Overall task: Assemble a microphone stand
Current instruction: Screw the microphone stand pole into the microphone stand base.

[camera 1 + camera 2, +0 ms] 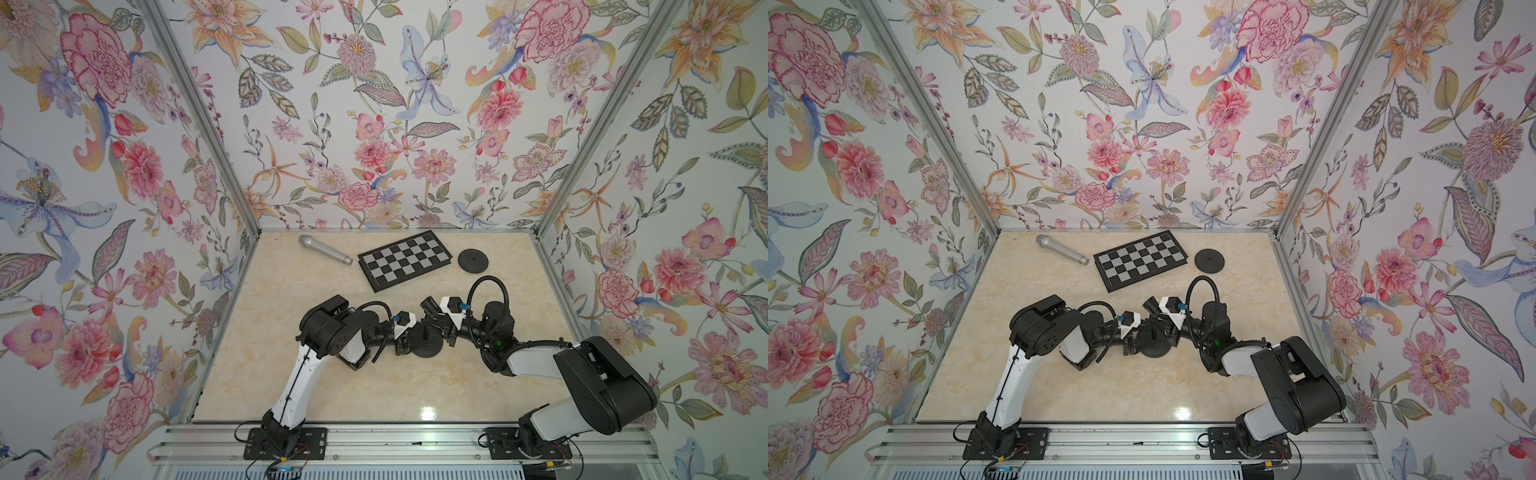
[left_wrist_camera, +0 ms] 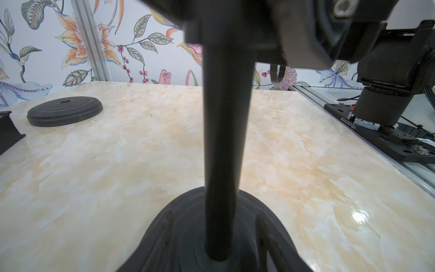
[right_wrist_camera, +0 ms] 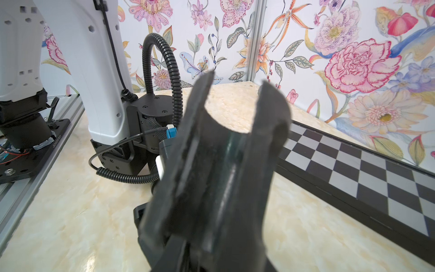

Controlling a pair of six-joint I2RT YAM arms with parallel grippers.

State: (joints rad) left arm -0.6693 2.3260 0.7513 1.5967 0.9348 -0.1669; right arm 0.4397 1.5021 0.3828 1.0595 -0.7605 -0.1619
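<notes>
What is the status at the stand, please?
Left gripper open astride pole. Right gripper shut on mic clip atop pole. Pole upright in base. Nothing obstructing.

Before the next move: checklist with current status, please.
1. Upright: black pole in black round base, ok.
2. Held: black U-shaped clip in right gripper, ok.
3. Seated: clip on pole top, cannot tell, blurred.
4. Braced: left gripper on base, cannot tell.
5. Free: silver microphone lying by far wall, ok.
6. Apart from arms: second black disc, checkerboard, ok.
</notes>
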